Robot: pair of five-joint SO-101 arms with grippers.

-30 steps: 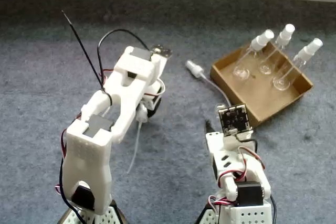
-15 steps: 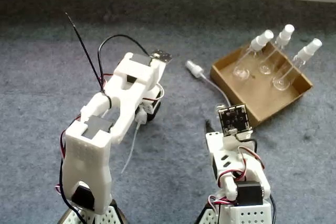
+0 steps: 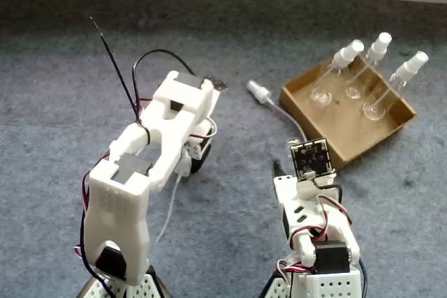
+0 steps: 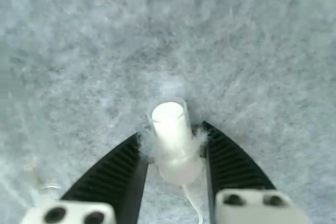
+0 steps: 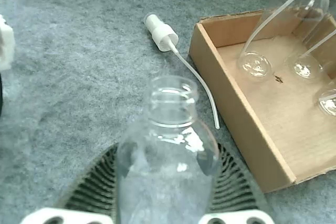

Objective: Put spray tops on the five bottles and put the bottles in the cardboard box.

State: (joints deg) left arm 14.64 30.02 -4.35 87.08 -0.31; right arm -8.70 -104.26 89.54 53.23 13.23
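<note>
My left gripper (image 4: 170, 132) is shut on a white spray top (image 4: 169, 121), which points up and away from my base. In the high view that spray top's thin tube (image 3: 167, 207) hangs out beneath the left arm (image 3: 160, 137). My right gripper (image 5: 168, 153) is shut on a clear bottle (image 5: 169, 124) with an open neck, held upright above the carpet. A second spray top (image 3: 258, 91) with its tube lies loose on the carpet beside the cardboard box (image 3: 307, 113). Three capped bottles (image 3: 367, 64) stand in the box. The right arm (image 3: 311, 158) is just in front of the box.
Grey carpet covers the table. In the right wrist view the loose spray top (image 5: 160, 29) lies just beyond the held bottle, and the box wall (image 5: 226, 87) is close beside it. A black wire (image 3: 115, 61) sticks up behind the left arm.
The left arm has drawn back a little toward its base with the spray top, and the hanging tube has swung with it. The right arm has not moved.
</note>
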